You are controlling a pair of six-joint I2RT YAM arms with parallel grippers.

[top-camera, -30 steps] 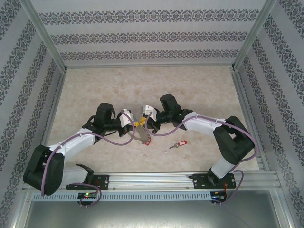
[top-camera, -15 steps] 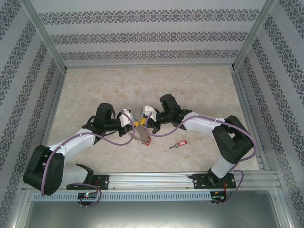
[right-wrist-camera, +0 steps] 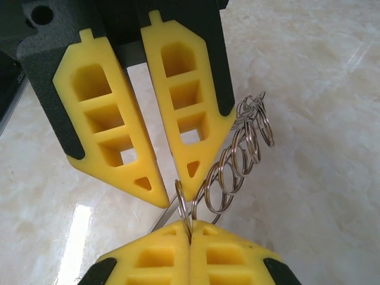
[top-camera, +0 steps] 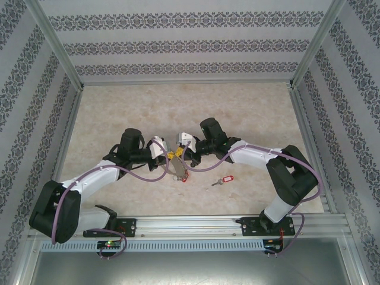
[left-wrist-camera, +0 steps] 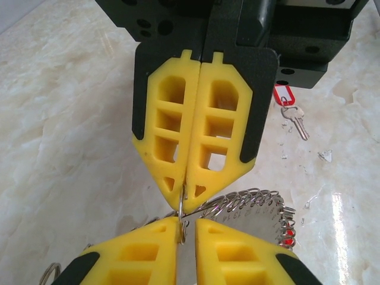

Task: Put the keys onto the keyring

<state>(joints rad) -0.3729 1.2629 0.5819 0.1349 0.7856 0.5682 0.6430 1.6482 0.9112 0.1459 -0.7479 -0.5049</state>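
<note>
**Yellow fingertips meet at the keyring, mid-table**

Over the pale marble-look table (top-camera: 119, 107) both arms reach inward, their wrists drawn close together at its middle. The right gripper (right-wrist-camera: 190, 230) is clenched, its yellow pads pressed flat on one small loop of the keyring (left-wrist-camera: 252, 195), which sits between the two grippers. The left gripper (right-wrist-camera: 173, 199) stands released, with a clear gap between its fingers and the pinched loop just at their tips. One red-tagged key (top-camera: 222, 180) lies on the table to the right, well apart from the ring. A second red tag (top-camera: 184, 178) shows at the ring's lower edge.
</note>
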